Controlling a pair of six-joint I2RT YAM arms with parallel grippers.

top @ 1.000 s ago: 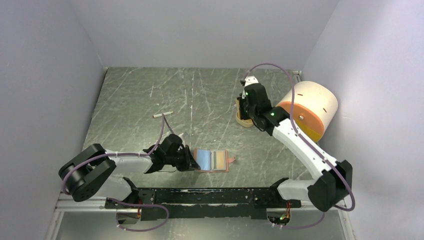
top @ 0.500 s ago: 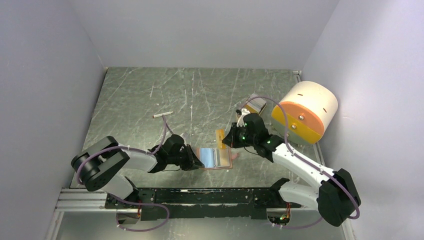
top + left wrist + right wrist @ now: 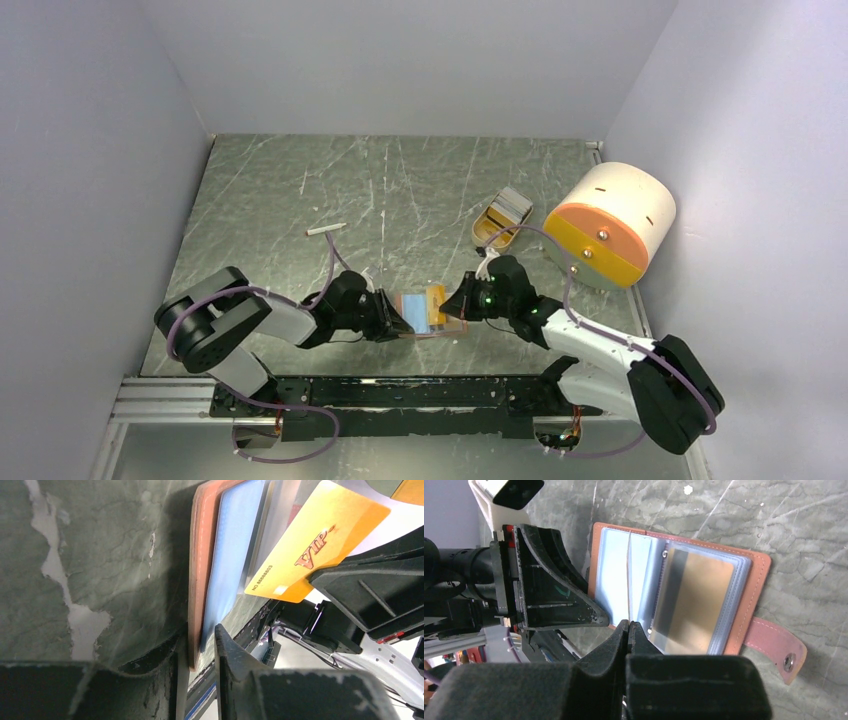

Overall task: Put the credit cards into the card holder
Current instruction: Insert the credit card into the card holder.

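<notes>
1. Holder [image 3: 441, 328] lies open and flat at the table's 6 o'clock, just ahead of the arm bases.
2. Left claw [image 3: 388, 315] is at the holder's 9 o'clock. Its jaws are slightly apart and straddle the cover's left edge, with the blue card [image 3: 230, 555] between them too. Can't tell if they're pinching or only bracketing it.
3. Right claw [image 3: 628, 625] comes in from the holder's 3 o'clock. Its jaws are closed tight on the yellow card [image 3: 315, 545].
4. The yellow card is tilted over the holder's middle, free end pointing to 9 o'clock. The right wrist view shows it edge-on, crossing over the blue card, left of the seam between it and the clear sleeves. Can't tell if it touches the holder.
5. In that view the blue card fills the left pocket. A tan card [image 3: 694, 600] with a dark stripe sits in the right sleeve.
6. Strap [image 3: 774, 640] with the snap hangs off the holder at 4 o'clock in that view, unfastened.
7. Tray [image 3: 484, 238] with whitish cards [image 3: 512, 204] is at 1 o'clock from the holder, well apart.
8. Cylinder [image 3: 610, 225] is just beyond the tray at 2 o'clock.
9. Stick [image 3: 326, 229] lies at 10 o'clock.
</notes>
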